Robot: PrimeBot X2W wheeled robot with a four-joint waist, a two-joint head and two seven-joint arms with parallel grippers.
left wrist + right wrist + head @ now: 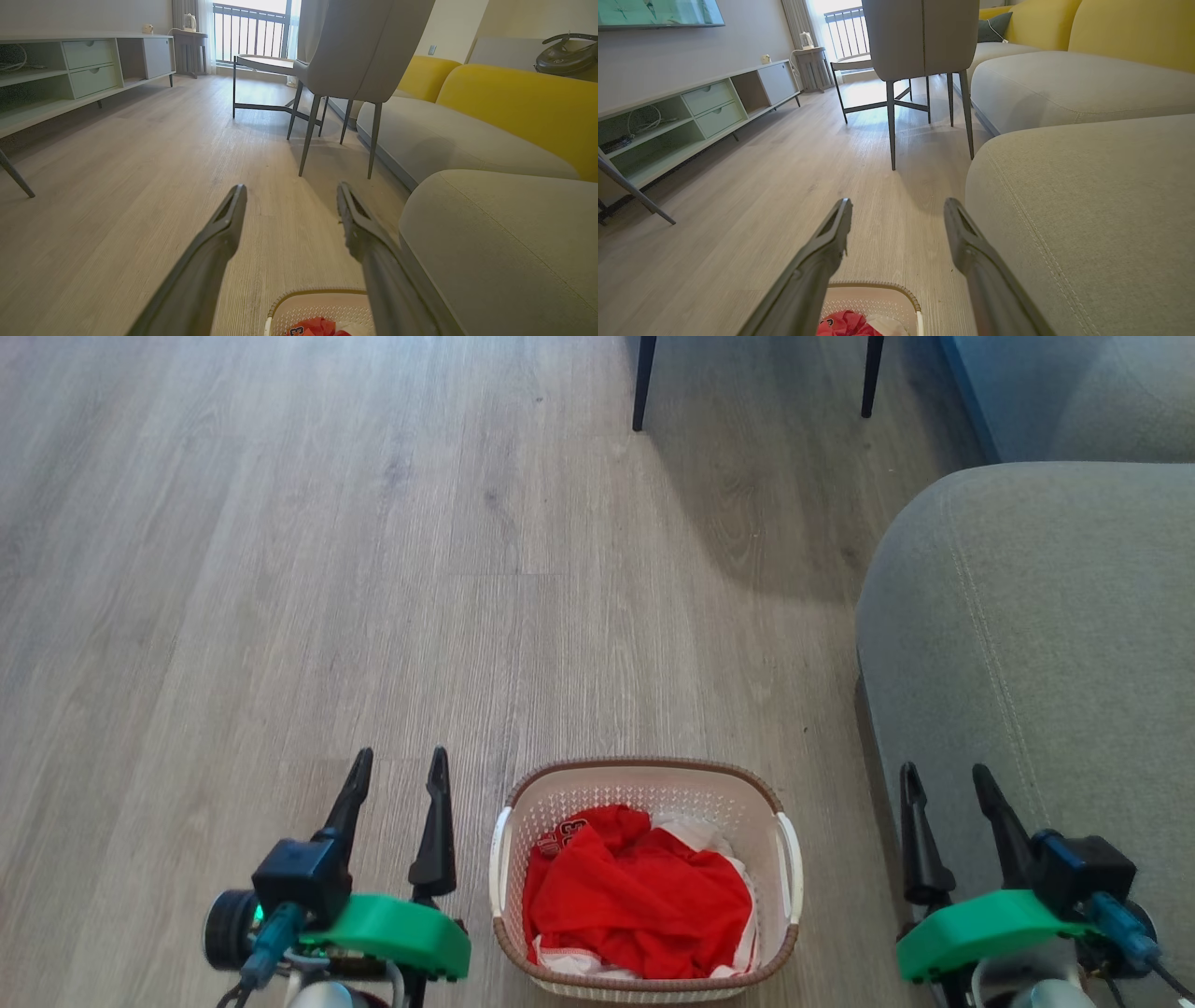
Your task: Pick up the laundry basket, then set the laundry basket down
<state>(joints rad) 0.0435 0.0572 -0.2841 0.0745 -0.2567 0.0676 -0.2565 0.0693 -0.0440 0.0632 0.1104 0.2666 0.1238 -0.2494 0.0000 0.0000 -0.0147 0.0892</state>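
Observation:
The laundry basket [644,784] stands on the wooden floor between my two arms, white and perforated with a brown rim, holding red and white clothes. Its far rim also peeks into the left wrist view [317,298] and the right wrist view [873,291]. My left gripper [399,767] hovers open to the basket's left, apart from its white side handle [501,859]. My right gripper [943,779] is open to the basket's right, over the sofa's edge. Both hold nothing; their fingers [224,224] [831,233] point along the floor.
A grey sofa cushion [1036,644] sits close on the right of the basket. A grey chair with dark legs [355,70] stands ahead, with a low table behind it. A long TV cabinet [691,116] lines the left wall. Open floor lies ahead and left.

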